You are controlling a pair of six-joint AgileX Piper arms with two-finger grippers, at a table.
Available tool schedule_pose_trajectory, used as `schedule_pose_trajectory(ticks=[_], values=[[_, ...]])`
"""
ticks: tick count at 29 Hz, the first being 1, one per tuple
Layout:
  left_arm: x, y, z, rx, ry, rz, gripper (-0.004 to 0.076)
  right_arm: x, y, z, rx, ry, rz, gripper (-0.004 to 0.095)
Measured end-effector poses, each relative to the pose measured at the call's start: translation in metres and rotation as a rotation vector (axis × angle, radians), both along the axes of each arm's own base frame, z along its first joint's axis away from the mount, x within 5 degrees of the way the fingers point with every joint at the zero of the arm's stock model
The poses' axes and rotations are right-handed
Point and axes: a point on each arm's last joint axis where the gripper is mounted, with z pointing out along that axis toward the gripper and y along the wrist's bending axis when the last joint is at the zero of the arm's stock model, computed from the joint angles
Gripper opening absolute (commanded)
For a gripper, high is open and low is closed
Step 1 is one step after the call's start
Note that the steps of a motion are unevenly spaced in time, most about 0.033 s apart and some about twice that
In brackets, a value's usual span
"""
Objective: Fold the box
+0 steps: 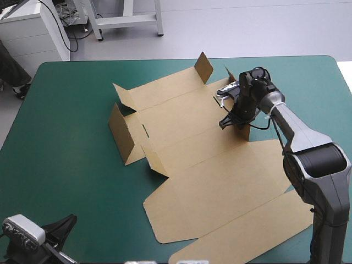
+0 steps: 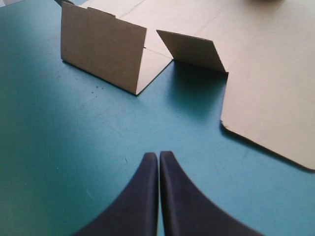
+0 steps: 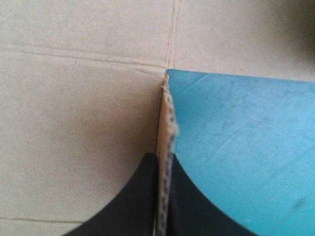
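The box (image 1: 220, 187) is a cut sheet of brown board lying mostly flat across the middle of the table, with its broad, matte panels spreading toward the near right corner and straight score lines creasing them. At its left end a side wall (image 1: 120, 131) stands upright, thin and stiff, with a stepped top edge. Just beside it a smaller tab (image 1: 155, 160) leans up at a slant. On the far edge a wedge-shaped flap (image 1: 204, 67) stands raised. The right gripper (image 1: 228, 122) comes down on the box's far right side, its curved black fingers all but closed on a standing strip of board. In the right wrist view the right gripper (image 3: 163, 160) pinches that strip edge-on, so the pale fluted core of the board shows between the fingers. Flat box (image 3: 74, 123) panel lies to one side of the strip and smooth teal-green cover (image 3: 246, 137) to the other. The left gripper (image 1: 65, 224) sits near the table's near left corner, well apart from the box. In the left wrist view the left gripper (image 2: 158, 155) has its fingers pressed together in one pointed arch, holding nothing, over faintly scuffed cover (image 2: 74, 147). Ahead of it stand the side wall (image 2: 103, 49) and the slanted tab (image 2: 189, 49).
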Motion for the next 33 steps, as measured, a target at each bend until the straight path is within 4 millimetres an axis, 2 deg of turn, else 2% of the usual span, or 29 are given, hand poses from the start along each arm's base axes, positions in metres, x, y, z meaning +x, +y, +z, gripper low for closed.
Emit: schedule_pose_trajectory(ticks=[3,6,11,16,26,30,33], values=[[0.000,0.000,0.000,0.000,0.000,0.000,-0.0008,0.003,0.000,0.009,-0.018,-0.031,0.050,-0.0020],[0.000,0.000,0.000,0.000,0.000,0.000,-0.0008,0.008,0.001,0.026,-0.023,-0.089,0.126,-0.0020],[0.000,0.000,0.000,0.000,0.000,0.000,-0.0008,0.013,0.009,0.060,0.013,-0.209,0.328,-0.0020],[0.000,0.000,0.000,-0.001,-0.001,0.000,-0.0008,0.012,0.018,0.081,0.066,-0.289,0.511,-0.0020],[0.000,0.000,0.000,0.000,0.000,0.000,-0.0008,0.005,0.037,0.085,0.127,-0.322,0.696,-0.0021],[0.000,0.000,0.000,0.000,0.000,0.000,-0.0008,0.000,0.059,0.079,0.124,-0.312,0.756,-0.0021],[0.000,0.000,0.000,0.000,0.000,0.000,-0.0008,-0.004,0.086,0.059,0.087,-0.265,0.811,-0.0021]])
